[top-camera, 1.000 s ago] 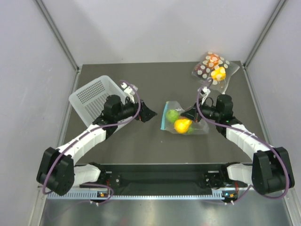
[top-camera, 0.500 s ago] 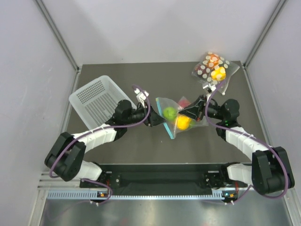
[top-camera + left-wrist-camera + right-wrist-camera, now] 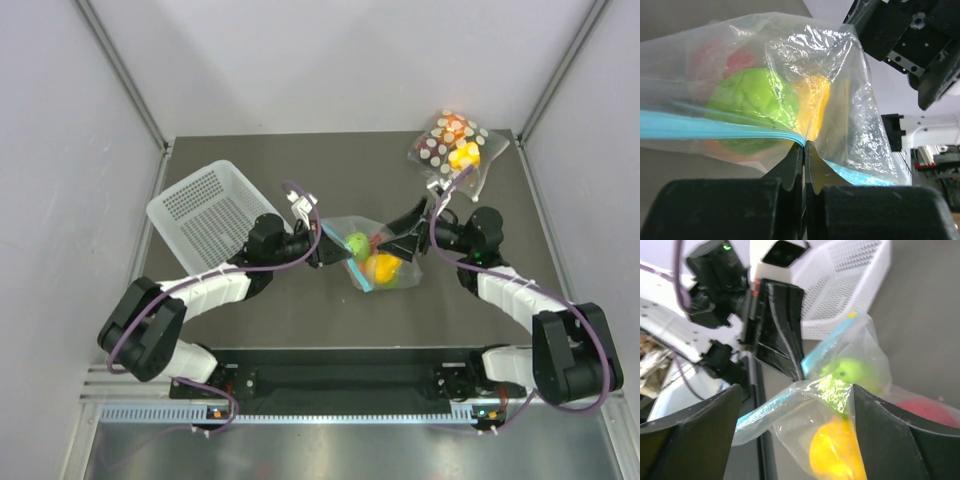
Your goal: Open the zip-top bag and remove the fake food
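The clear zip-top bag [image 3: 378, 258] lies mid-table between both arms, its teal zip strip [image 3: 700, 127] facing left. Inside are the fake food pieces: a green fruit [image 3: 755, 100], a yellow one [image 3: 837, 452] and a red one [image 3: 740, 60]. My left gripper [image 3: 330, 252] is shut on the zip strip at the bag's mouth, jaws pressed together [image 3: 804, 146]. My right gripper [image 3: 402, 234] stands open at the bag's right side. In the right wrist view its fingers [image 3: 690, 435] are wide apart [image 3: 795, 390], with loose bag plastic and the yellow fruit between them, not pinched.
A white perforated basket [image 3: 205, 208] sits at the back left, close behind the left arm. A polka-dot bag [image 3: 452, 146] with yellow and orange pieces lies at the back right corner. Grey walls enclose the dark table [image 3: 300, 310] on three sides.
The left gripper reached in from the left and shut on the bag's zip strip. The right gripper, earlier shut on the bag, has opened and released it; the bag settled slightly.
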Tool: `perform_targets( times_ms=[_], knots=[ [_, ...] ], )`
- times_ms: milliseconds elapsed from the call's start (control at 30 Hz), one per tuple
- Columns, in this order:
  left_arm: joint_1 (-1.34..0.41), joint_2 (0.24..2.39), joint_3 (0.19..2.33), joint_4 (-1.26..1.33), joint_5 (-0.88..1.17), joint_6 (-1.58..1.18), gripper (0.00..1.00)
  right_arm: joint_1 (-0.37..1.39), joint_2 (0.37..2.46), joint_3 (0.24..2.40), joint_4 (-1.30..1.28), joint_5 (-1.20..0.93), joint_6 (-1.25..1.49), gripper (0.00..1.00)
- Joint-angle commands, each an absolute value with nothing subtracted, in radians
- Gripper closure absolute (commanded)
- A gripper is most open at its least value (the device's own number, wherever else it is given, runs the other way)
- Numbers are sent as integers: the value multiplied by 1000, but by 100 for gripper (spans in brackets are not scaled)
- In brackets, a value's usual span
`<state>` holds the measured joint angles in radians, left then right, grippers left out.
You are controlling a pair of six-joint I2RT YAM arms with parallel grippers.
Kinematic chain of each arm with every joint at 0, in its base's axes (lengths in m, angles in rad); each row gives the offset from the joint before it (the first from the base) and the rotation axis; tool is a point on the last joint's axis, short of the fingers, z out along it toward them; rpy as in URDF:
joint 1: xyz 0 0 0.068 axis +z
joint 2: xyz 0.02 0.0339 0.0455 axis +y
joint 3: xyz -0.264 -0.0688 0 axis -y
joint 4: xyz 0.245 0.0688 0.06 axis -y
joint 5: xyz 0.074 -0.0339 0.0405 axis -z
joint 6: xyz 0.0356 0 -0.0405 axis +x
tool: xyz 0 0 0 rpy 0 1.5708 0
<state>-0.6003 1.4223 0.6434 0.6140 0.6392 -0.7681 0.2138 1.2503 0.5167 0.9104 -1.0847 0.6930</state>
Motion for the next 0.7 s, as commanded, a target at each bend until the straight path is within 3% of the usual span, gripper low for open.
perform_targets(
  times_ms=[0, 33, 167, 400, 667],
  knots=[
    [-604, 1352, 673, 499, 526, -735, 100, 216, 1183, 577, 661, -990, 429, 11],
    [-604, 1323, 696, 462, 470, -717, 100, 221, 1154, 597, 420, -941, 349, 9],
    [-604, 1270, 771, 278, 342, -690, 100, 329, 965, 724, 50, -579, 49, 8],
    [-618, 1328, 925, 121, 282, -727, 100, 540, 784, 739, -26, -210, -51, 8],
    [-661, 1382, 1008, 92, 265, -719, 100, 827, 931, 790, -32, 81, -136, 11]
  ],
)
